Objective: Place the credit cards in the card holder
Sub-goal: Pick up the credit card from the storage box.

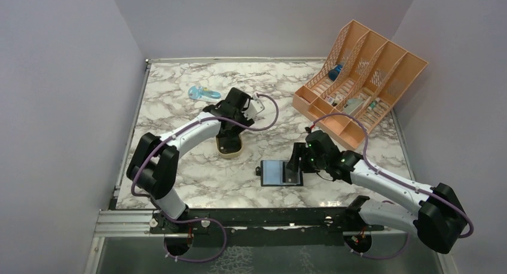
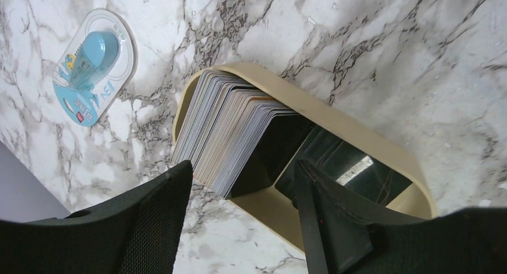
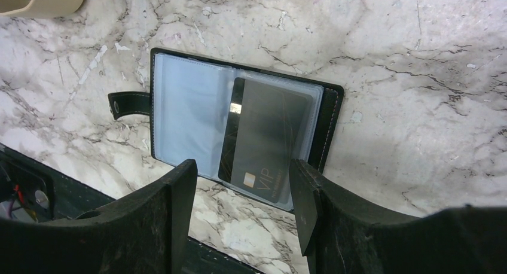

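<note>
The card holder (image 1: 280, 173) (image 3: 197, 124) lies open flat near the table's front edge, blue-grey sleeves up, strap at its left. A dark card marked VIP (image 3: 266, 142) sits in its right sleeve. My right gripper (image 3: 242, 193) (image 1: 294, 160) hovers just near the holder, open and empty. A stack of credit cards (image 2: 230, 130) stands on edge in the gold tin (image 2: 359, 136) (image 1: 229, 145). My left gripper (image 2: 242, 193) (image 1: 230, 130) is open above the tin's far side, holding nothing.
A blue item in a round blister pack (image 2: 92, 64) (image 1: 203, 94) lies at the back left. An orange divided file rack (image 1: 359, 82) with small items stands at the back right. The black rail (image 3: 36, 190) runs along the front edge.
</note>
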`<state>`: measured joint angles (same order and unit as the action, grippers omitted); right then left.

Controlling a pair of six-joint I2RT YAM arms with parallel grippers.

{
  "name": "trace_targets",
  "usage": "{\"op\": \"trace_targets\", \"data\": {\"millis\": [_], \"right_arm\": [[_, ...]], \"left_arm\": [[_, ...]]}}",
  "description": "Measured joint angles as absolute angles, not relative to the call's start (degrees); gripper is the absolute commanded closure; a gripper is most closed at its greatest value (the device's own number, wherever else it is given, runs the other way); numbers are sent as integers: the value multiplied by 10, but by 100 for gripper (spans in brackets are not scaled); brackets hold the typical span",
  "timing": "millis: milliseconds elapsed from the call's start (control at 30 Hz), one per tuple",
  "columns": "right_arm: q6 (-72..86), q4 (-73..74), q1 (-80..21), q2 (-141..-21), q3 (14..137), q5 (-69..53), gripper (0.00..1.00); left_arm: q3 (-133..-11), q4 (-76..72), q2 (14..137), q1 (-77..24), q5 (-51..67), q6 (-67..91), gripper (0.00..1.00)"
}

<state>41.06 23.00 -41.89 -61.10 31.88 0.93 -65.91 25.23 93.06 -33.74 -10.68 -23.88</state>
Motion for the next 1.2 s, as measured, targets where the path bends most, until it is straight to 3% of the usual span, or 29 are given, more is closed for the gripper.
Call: {"op": "trace_targets", "data": {"millis": [367,833,1067,1200], "right_arm": [[408,231,-419,-612,319,9,41],[408,232,-419,-615,327,10,42],[408,232,-419,-611,327,10,42],[408,231,-419,-611,327,10,42]], "left_arm": [[-656,246,997,-326,-132,-343,37],[-644,191,1007,-326,-205,-372,53],[-643,180,1007,-327,-226,-373,54],[-643,180,1007,-328,-230,-372,59]]}}
